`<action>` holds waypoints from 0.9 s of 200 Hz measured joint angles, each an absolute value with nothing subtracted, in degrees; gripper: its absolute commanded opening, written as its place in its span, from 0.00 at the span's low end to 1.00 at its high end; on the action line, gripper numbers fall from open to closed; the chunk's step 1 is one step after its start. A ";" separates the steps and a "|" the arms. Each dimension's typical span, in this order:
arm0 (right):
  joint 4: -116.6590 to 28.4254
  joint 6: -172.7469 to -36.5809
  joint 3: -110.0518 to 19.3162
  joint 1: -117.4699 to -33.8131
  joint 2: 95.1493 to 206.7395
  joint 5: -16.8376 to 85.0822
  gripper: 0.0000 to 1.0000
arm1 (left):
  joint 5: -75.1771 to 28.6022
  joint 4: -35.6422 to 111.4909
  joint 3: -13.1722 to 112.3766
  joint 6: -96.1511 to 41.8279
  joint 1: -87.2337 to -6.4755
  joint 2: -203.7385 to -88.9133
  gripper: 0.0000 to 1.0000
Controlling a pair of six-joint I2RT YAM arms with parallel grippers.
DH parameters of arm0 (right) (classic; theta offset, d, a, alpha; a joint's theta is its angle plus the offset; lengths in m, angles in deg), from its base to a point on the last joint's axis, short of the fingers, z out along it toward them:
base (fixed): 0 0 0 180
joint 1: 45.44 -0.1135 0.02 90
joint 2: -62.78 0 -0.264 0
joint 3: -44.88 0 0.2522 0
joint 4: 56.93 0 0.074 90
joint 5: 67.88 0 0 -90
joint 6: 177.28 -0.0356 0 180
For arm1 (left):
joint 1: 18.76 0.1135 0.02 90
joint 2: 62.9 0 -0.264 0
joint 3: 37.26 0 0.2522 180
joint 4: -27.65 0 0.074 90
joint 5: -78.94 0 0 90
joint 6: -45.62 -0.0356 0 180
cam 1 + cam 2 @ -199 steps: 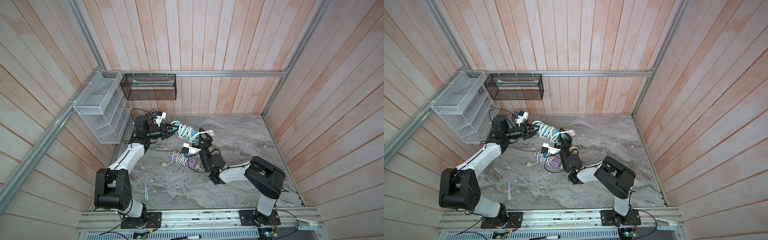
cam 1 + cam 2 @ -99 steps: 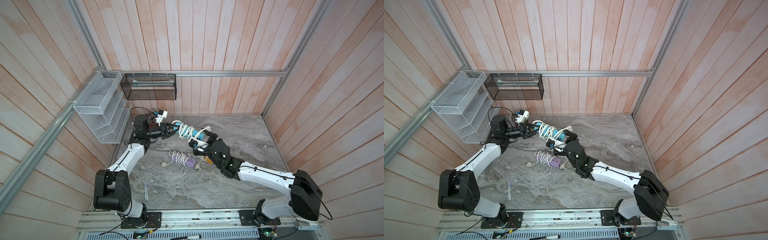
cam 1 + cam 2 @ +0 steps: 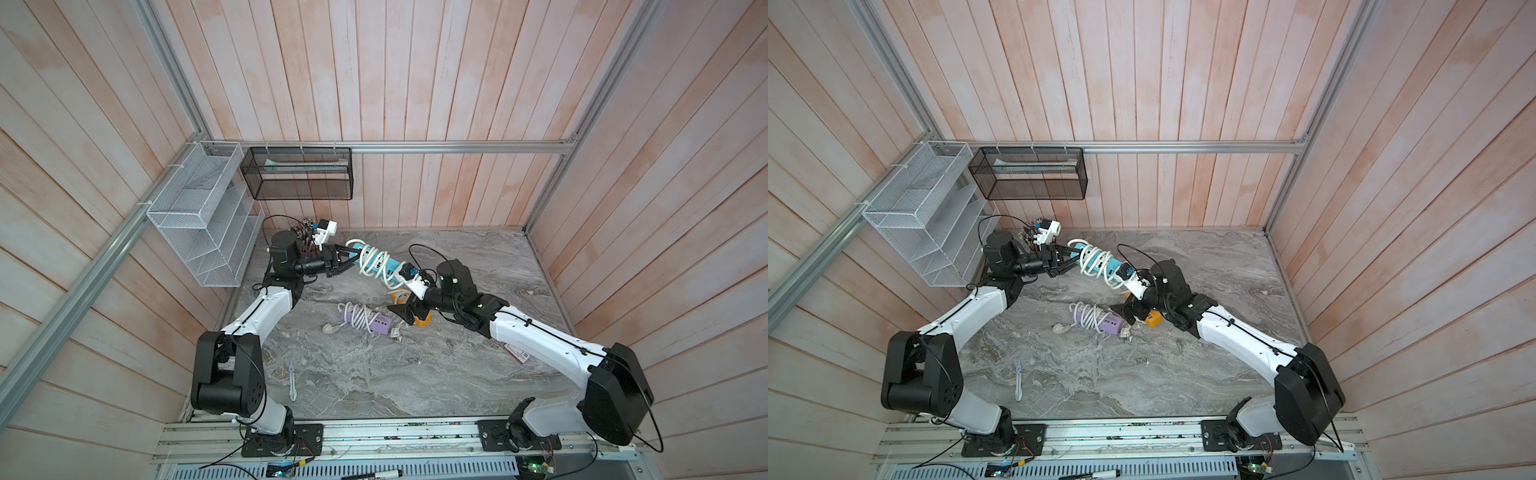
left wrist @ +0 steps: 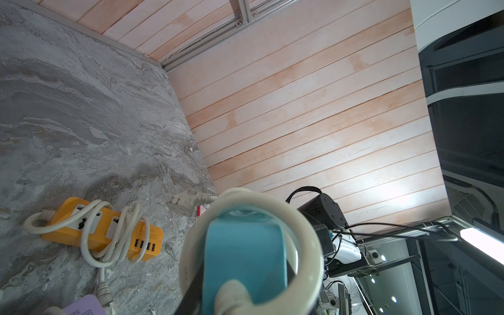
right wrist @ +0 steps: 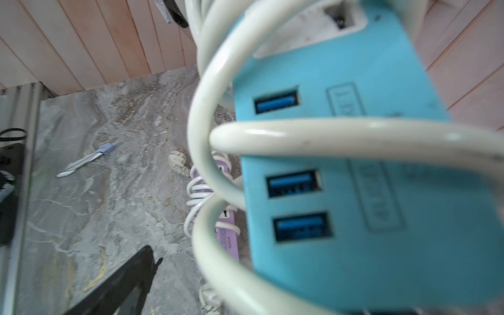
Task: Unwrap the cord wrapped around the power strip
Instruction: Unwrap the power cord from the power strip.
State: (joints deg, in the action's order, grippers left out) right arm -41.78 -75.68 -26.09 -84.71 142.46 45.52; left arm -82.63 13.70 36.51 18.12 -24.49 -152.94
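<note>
Blue power strip, cord-wrapped, one end clamped inside left gripper

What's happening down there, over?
Left claw clamped on cyan plastic power strip, white cord coiled round it. Right claw open nearby. Purple plastic power strip below.

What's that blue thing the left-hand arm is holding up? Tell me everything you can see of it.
It is a blue power strip, plastic by its look, with a white socket panel and three blue USB ports. A thick white cord coils loosely around it. The left end effector grips one end, holding it tilted above the table.
</note>
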 measured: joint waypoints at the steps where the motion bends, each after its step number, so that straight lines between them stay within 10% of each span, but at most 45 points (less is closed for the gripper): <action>1: -41.78 -75.99 -26.09 -84.49 142.39 46.07 0.99 | -82.63 13.48 36.44 18.27 -24.54 -153.05 0.00; 92: -49.60 -95.68 -16.91 -72.01 130.26 67.23 0.99 | -81.21 5.44 35.78 23.30 -23.55 -157.26 0.00; 180: -61.16 -121.82 -15.95 -65.65 130.92 65.50 0.97 | -77.23 -7.39 35.83 34.42 -22.18 -160.00 0.00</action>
State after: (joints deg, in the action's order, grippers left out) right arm -61.16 -121.82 -15.95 -65.65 130.92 65.50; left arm -77.23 -7.39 35.83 34.42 -22.18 -160.00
